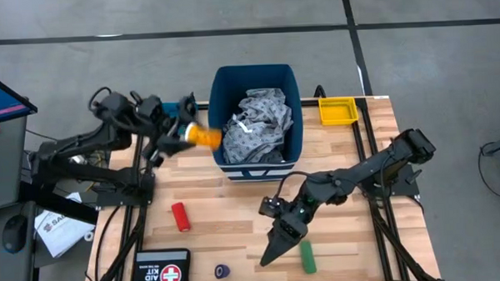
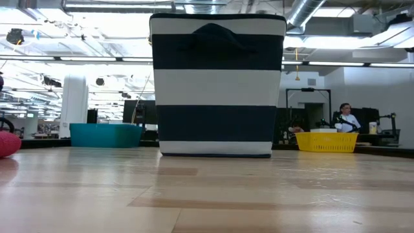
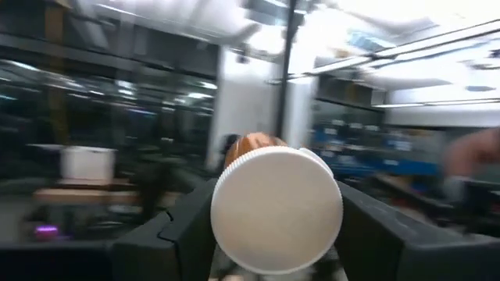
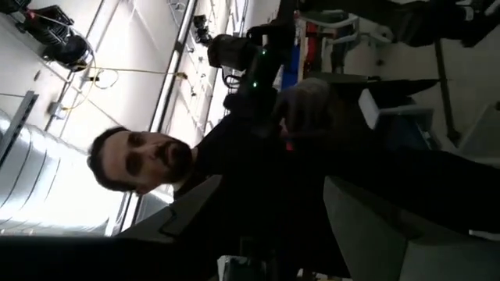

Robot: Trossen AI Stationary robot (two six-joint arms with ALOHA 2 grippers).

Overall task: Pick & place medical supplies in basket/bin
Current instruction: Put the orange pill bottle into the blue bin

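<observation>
Left gripper (image 1: 185, 133) clamped on orange bottle (image 1: 205, 137) beside blue bin (image 1: 255, 78) — gown (image 1: 259, 123) inside. Right gripper (image 1: 275, 248) jaws apart, empty — green cylinder (image 1: 307, 255) just beside.

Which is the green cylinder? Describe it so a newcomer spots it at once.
Start at the blue bin at the table's far middle, then come straight toward the near edge. The green cylinder lies there, beside the right end effector. It is the only green item; the red cylinder lies farther left.
</observation>
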